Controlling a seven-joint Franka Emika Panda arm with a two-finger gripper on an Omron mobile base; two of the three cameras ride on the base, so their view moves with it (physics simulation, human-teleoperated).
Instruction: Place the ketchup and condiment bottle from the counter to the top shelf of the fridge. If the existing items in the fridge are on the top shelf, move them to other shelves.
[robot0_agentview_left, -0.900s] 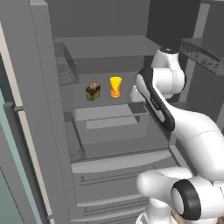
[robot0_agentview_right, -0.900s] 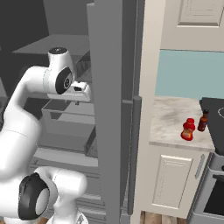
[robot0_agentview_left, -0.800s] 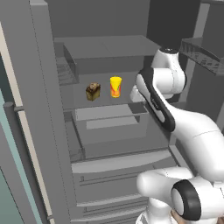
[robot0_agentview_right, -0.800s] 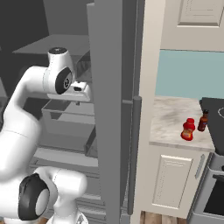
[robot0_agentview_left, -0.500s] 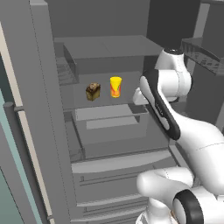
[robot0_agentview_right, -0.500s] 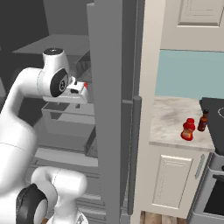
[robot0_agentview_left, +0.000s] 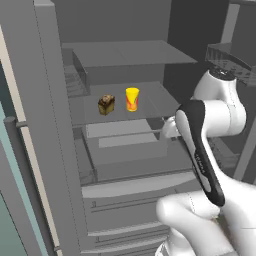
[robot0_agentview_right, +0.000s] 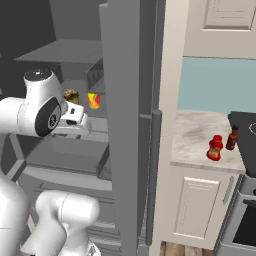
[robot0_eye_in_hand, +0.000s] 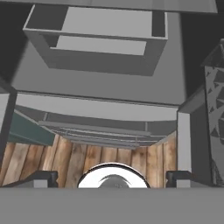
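The fridge stands open. Inside it, on a grey shelf below the highest panel, the brown blocky lump and the yellow tapered cup sit side by side near the shelf's front edge, close but apart. The top shelf above them looks bare.

In the hand view the pincer has its two dark tips spread wide with nothing between them; it looks down past the fridge's drawers to the wooden floor.

The ketchup and the condiment bottle stand upright on the counter, near its right edge beside the black stovetop, the slim bottle just behind and to the right of the squat one.

Both bottles are probably light and rigid, with smooth plastic sides that could slip. The ketchup is best taken across its broad body at the label band. The slim bottle is tall and narrow, likely tippy, so a hold around mid-body, below the neck, seems safest.
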